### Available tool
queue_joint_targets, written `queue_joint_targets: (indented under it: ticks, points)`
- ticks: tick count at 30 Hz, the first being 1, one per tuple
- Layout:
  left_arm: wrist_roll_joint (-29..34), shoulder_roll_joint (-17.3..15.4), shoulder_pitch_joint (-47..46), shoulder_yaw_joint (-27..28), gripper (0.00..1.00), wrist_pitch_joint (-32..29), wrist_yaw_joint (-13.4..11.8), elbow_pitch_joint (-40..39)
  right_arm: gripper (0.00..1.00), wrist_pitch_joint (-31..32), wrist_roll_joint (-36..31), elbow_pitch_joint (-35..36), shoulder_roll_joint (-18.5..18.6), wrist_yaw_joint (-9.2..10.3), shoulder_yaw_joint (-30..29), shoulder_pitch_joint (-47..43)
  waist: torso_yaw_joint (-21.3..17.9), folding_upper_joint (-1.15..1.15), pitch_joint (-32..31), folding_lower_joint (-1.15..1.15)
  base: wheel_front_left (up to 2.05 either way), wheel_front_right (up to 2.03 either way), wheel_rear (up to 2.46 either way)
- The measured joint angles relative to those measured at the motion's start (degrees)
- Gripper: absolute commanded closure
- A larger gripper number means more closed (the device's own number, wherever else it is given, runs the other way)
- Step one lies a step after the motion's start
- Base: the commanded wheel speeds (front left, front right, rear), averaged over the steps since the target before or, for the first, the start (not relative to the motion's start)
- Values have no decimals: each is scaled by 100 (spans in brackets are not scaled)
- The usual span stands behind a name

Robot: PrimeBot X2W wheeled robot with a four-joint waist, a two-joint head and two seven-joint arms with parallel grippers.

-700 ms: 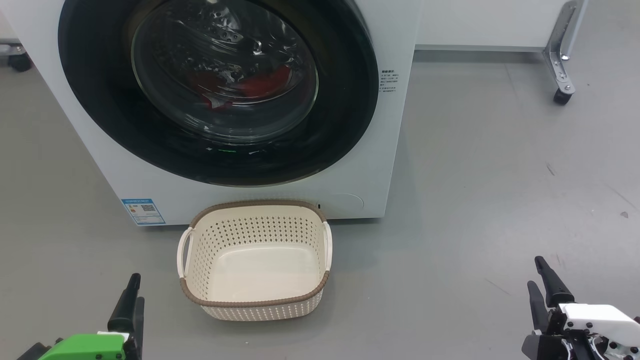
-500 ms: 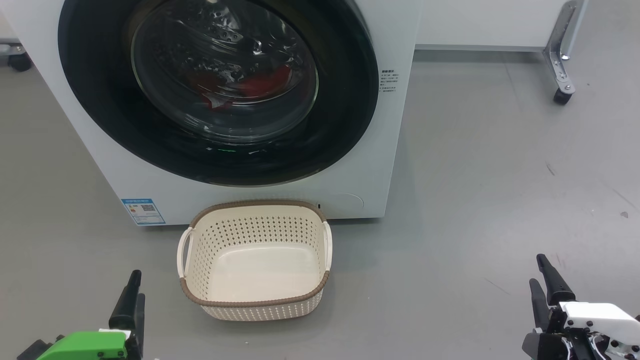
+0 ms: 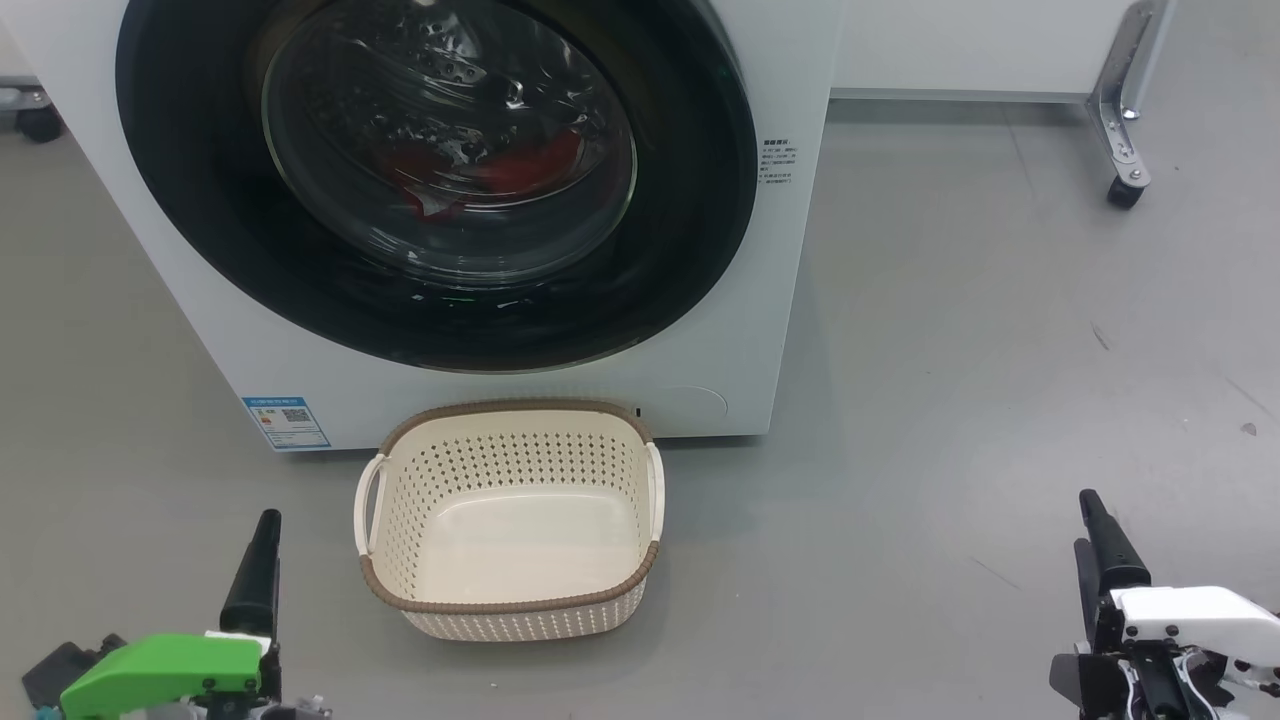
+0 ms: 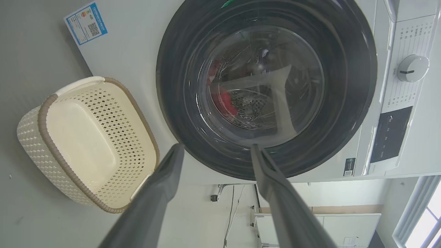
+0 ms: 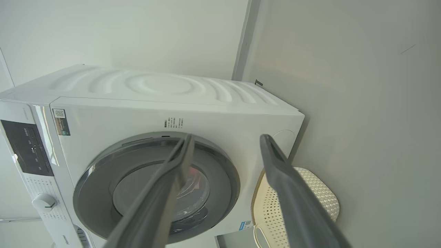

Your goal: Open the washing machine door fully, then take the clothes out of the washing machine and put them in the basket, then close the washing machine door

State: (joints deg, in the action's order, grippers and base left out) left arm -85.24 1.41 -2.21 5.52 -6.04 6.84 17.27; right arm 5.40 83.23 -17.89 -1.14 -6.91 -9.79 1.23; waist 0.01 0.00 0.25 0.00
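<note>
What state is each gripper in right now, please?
Left gripper: open, holding nothing.
Right gripper: open, holding nothing.

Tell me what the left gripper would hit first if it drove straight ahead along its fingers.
Most likely the washing machine door: the open left gripper points at its black rim, just beside the glass. Nothing shows in between, though depth is unclear.

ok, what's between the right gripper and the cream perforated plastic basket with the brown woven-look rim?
Only bare grey floor lies between the right gripper and the cream perforated plastic basket. This shows in the head view.
</note>
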Motion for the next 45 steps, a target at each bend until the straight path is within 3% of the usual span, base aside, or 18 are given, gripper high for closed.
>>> queue_joint_targets:
  ticks: [9, 19, 36, 45]
  points:
    - [794, -289, -32, -318, 0, 349, 0, -105, 0, -312, -732, 38, 255, -1, 270, 70, 2, 0, -13, 0, 0, 0, 0]
    - [1758, -503, -128, -687, 0, 634, -12, -115, 0, -569, -1997, 51, 603, 8, 795, 130, 3, 0, -47, 0, 0, 0, 0]
    - [3559, -804, -153, -1415, 0, 1067, -426, -129, 0, -1011, -3539, -13, 776, 312, 1422, 207, -1, 0, -129, 0, 0, 0, 0]
    - [4208, -847, -166, -1689, 0, 1276, -613, -102, 0, -1204, -4272, -36, 867, 413, 1682, 298, -2, 0, -149, 0, 0, 0, 0]
